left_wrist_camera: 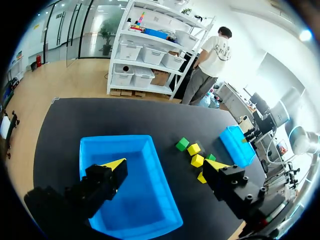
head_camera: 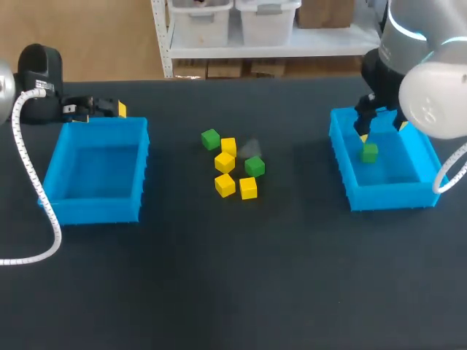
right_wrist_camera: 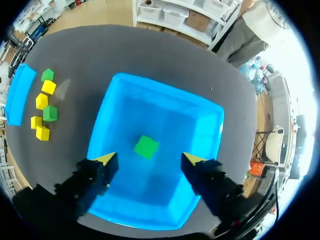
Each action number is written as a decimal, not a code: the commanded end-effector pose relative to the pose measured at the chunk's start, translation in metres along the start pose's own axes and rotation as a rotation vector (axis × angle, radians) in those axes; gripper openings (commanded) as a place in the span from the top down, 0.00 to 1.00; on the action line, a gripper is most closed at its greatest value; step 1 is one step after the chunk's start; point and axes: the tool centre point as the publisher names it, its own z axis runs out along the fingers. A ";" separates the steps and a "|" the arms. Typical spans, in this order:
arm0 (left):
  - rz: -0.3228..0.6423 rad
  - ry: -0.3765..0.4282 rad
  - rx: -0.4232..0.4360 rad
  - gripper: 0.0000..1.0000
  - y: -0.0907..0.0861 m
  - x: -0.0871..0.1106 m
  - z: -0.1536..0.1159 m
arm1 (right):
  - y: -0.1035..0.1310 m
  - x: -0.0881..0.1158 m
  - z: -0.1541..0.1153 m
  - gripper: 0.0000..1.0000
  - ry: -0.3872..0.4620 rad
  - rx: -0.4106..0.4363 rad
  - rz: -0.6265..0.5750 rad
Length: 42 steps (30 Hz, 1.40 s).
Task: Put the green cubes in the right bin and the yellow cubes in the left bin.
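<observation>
Green cube [right_wrist_camera: 146, 147] in the right bin [right_wrist_camera: 165, 107], ahead of the right fingers [right_wrist_camera: 106, 159], wide apart and empty.

Dark table [head_camera: 219, 292] holds left bin [head_camera: 95, 213], right bin [head_camera: 387, 197], six loose cubes [head_camera: 225, 162].

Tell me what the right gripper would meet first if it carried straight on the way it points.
Likely the green cube, lying in the right bin just ahead of the gap between the open fingers of the right gripper, though depth is unclear.
</observation>
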 end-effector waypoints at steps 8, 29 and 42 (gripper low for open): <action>0.002 -0.005 0.009 0.00 0.002 0.001 0.000 | 0.035 -0.025 -0.022 0.00 -0.053 -0.003 -0.079; 0.002 -0.005 0.009 0.00 0.002 0.001 0.000 | 0.142 -0.064 -0.016 0.00 0.031 -0.080 -0.206; 0.002 -0.005 0.009 0.00 0.002 0.001 0.000 | 0.181 -0.058 0.011 0.00 0.065 -0.140 -0.145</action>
